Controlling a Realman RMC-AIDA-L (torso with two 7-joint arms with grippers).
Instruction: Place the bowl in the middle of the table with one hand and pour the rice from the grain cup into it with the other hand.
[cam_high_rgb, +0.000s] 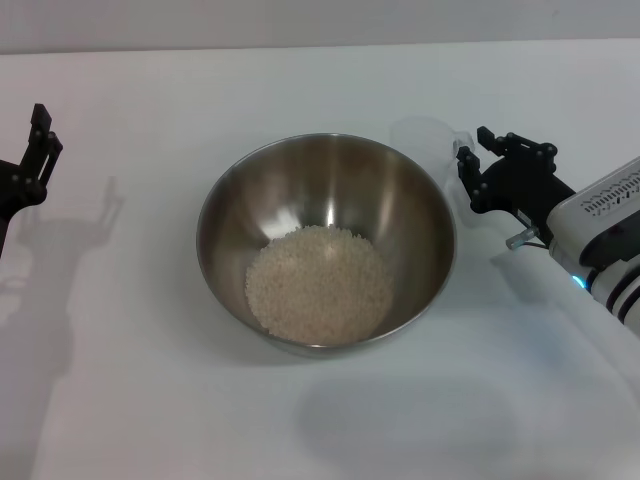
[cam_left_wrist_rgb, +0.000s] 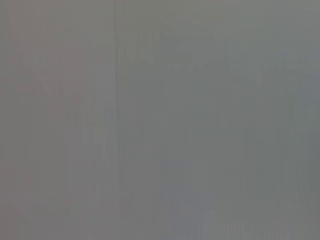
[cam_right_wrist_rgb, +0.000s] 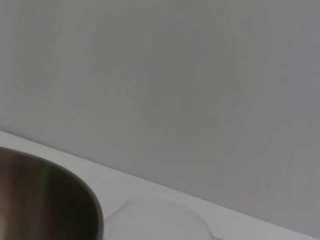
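The steel bowl (cam_high_rgb: 325, 180) stands in the middle of the white table (cam_high_rgb: 150, 400), with a pale heap of rice (cam_high_rgb: 320, 283) on its bottom. Just behind its right rim the clear grain cup (cam_high_rgb: 428, 145) is upright and looks empty. My right gripper (cam_high_rgb: 474, 150) is right against the cup's right side. The right wrist view shows the bowl's inner wall (cam_right_wrist_rgb: 45, 200) and the cup's rim (cam_right_wrist_rgb: 155, 220) close by. My left gripper (cam_high_rgb: 43, 130) hangs open at the far left, well away from the bowl. The left wrist view shows only a plain grey surface.
The white right arm (cam_high_rgb: 600, 235) reaches in from the right edge above the table. The arms' shadows fall on the tabletop at the left and in front of the bowl. A grey wall rises behind the table's far edge.
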